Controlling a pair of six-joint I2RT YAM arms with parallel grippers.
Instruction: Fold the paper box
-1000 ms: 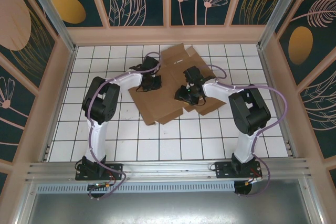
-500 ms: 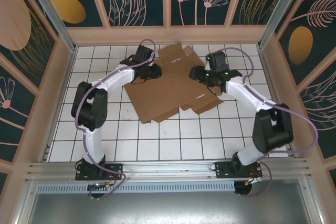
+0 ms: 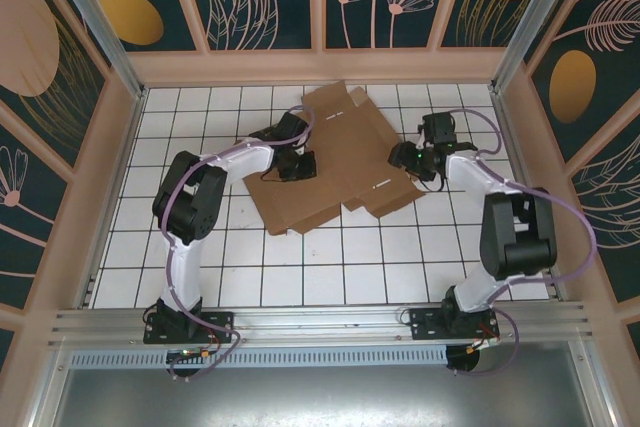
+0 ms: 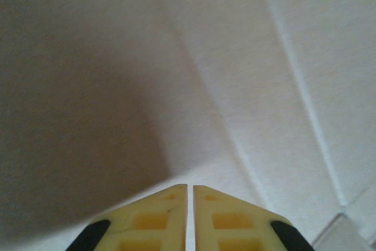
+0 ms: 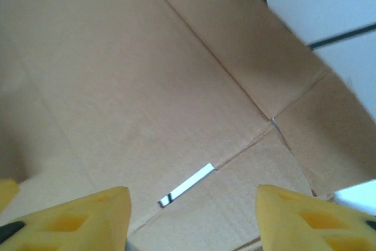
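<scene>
**tilefan:** where's the paper box (image 3: 335, 162) found right now?

**yam_user:** it's laid flat on the white tiled surface (image 3: 300, 267), toward the far middle, unfolded, with its flaps spread out. It's flanked by the two arms, one at each side

**tilefan:** and the left pincer (image 3: 297, 164)?

**yam_user:** it's positioned over the left part of the sheet. In the left wrist view the yellow fingers (image 4: 153, 221) are pressed nearly together. Only a hairline slit is left and nothing is caught in it, so it's closed and empty. Plain cardboard with a couple of creases is seen underneath

**tilefan:** right pincer (image 3: 405, 157)?

**yam_user:** it's held at the sheet's right edge, fingers (image 5: 76, 216) spread wide, nothing pinched between them. A narrow slot (image 5: 187, 184) cut in the cardboard is seen below the gap, and white tiles are seen past the flap edge at upper right
</scene>
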